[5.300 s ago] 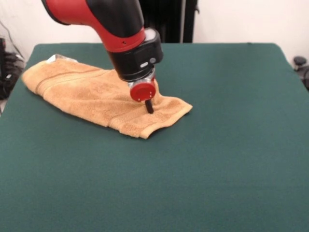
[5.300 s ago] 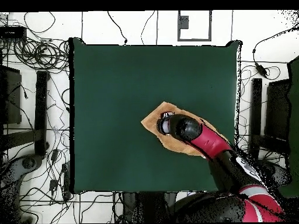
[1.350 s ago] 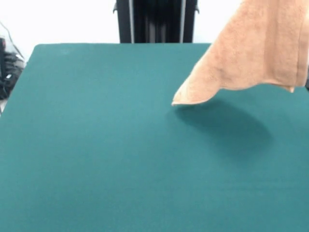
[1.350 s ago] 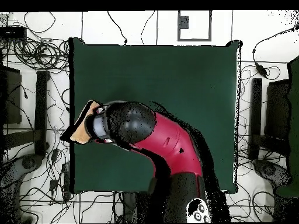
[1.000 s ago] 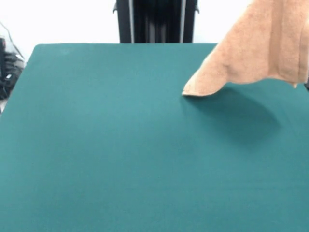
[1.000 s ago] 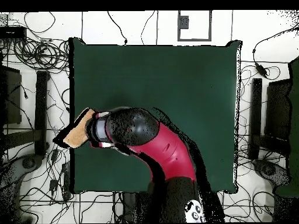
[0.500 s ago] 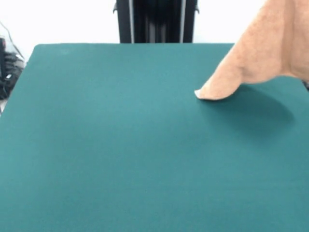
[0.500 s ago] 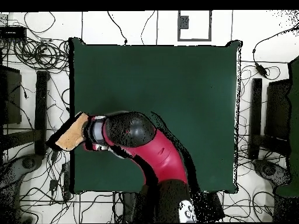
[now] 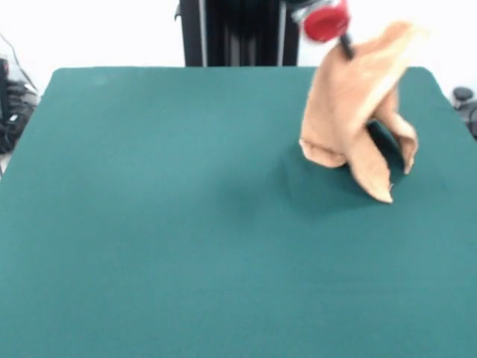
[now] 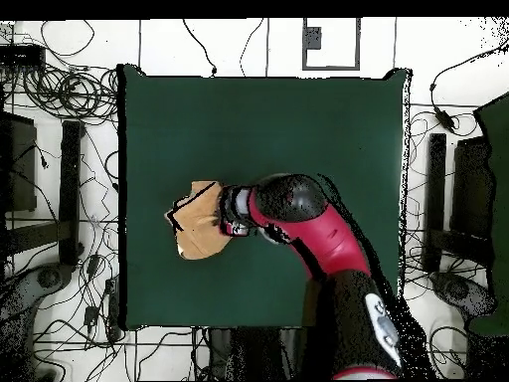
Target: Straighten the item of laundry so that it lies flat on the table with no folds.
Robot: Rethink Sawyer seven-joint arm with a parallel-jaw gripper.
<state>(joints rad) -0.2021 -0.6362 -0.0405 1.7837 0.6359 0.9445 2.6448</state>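
The tabletop [image 9: 149, 224] is one broad sheet of dark green felt, bare apart from the towel. In the front view, a dark clutter of gear sits past its left edge, a black pedestal [image 9: 240, 33] stands at the far side against a white wall, and a small dark object shows at the right edge. From overhead, the tabletop [image 10: 298, 129] sits on a white floor strewn with black cables, with dark stands on both sides.

A second ago the towel hung spread at the front view's right edge, only one corner reaching the felt. Half a second ago it was drawn further right and partly off the tabletop edge. Now the towel [image 9: 358, 112] has come inward and hangs bunched in a tall peak, its lower folds resting on the tabletop right of centre. From overhead the towel [image 10: 199, 221] lies crumpled left of centre, well inside the edge, and the arm [image 10: 328, 249] has swung so its wrist points left toward it.

The gripper [image 9: 344, 46] is at the towel's top, under a red wrist part; the fingers are closed on the cloth, holding it up.

There is one towel, one arm, one tabletop.
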